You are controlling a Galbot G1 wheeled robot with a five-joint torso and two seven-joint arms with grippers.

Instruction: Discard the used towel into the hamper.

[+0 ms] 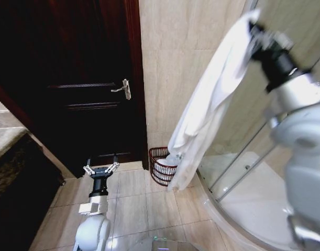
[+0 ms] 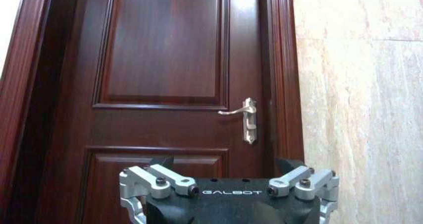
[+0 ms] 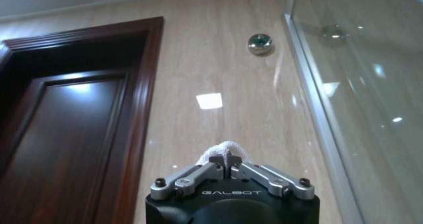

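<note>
One towel point(image 1: 212, 99) is hanging high, pinched in the right gripper point(image 3: 229, 165), at upper right.
Its tail is trailing beside the hamper point(image 1: 161, 166), lower centre; letting go risks missing. Left gripper point(image 1: 101, 168) is idling wide.

— How many towels?
— One towel point(image 1: 212, 94), white, hanging from the right claw point(image 1: 252, 27) near the door point(image 1: 70, 78).
— And hampers?
— One hamper point(image 1: 161, 166), just right of the door, on the floor.
— Claws?
— Two. The left claw point(image 1: 101, 169) sits low in front of the door, fingers spread apart. The right claw point(image 3: 227, 164) is pinched on a tuft of towel point(image 3: 225, 148).
— Doors?
— One door point(image 2: 165, 85), with one handle point(image 2: 243, 116).
— Anything on the wall beside the door?
— One round metal knob point(image 3: 260, 42), and one glass shower screen point(image 3: 370, 85) farther from the door.
</note>
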